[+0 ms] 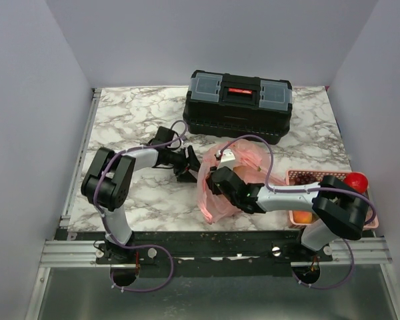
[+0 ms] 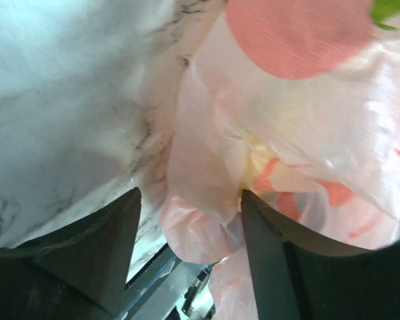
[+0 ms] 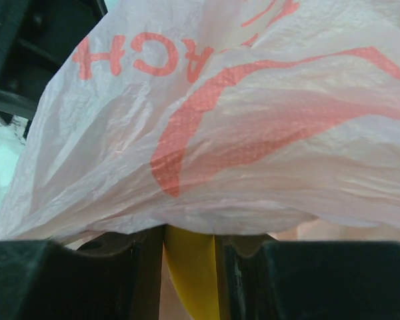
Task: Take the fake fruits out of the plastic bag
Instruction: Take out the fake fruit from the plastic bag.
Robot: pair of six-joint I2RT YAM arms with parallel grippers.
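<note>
A: The plastic bag (image 1: 210, 200) is located where?
B: Mid counter (image 1: 133, 113), toolbox (image 1: 240, 103) at 12 o'clock.
A: Pincers?
B: The left pincer (image 2: 190, 197) is held spread at its 9 o'clock; a yellow fruit (image 3: 190, 287) is pinched by the right pincer (image 3: 190, 237).

Place: robot lab / test cell.
Enclosure: plain lilac-grey wall panels (image 1: 27, 133) on 3 sides.
Bench: marble-print table (image 1: 127, 120), alu. extrusion rail (image 1: 73, 252) at near edge.
Rig: left arm (image 1: 113, 177) & right arm (image 1: 340, 207) mounted at rail, purple cables (image 1: 147, 283) looped below.
Props: black toolbox (image 1: 239, 105), plastic bag (image 1: 210, 200), pink basket (image 1: 299, 177); mixed, unrelated items.
</note>
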